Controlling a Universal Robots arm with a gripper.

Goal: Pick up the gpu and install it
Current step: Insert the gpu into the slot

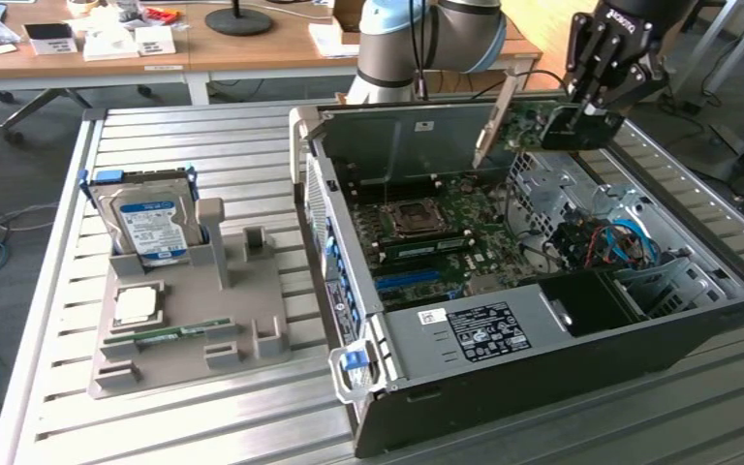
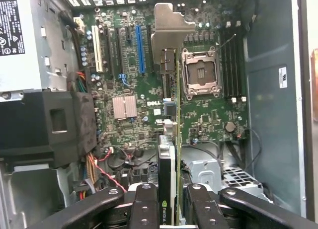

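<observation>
Gripper (image 2: 171, 205) clamping gpu (image 2: 168, 159), edge-on above motherboard (image 2: 130, 112); open computer case (image 1: 541, 380)

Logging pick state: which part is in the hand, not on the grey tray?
The gpu, gripped by the hand over the open case; hard drive and memory stick sit on the tray.

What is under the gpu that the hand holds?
Under the gpu, clamped in the hand, lies the motherboard: a blue slot on one side, the CPU socket on the other. The strip right beneath the gpu is covered.
</observation>
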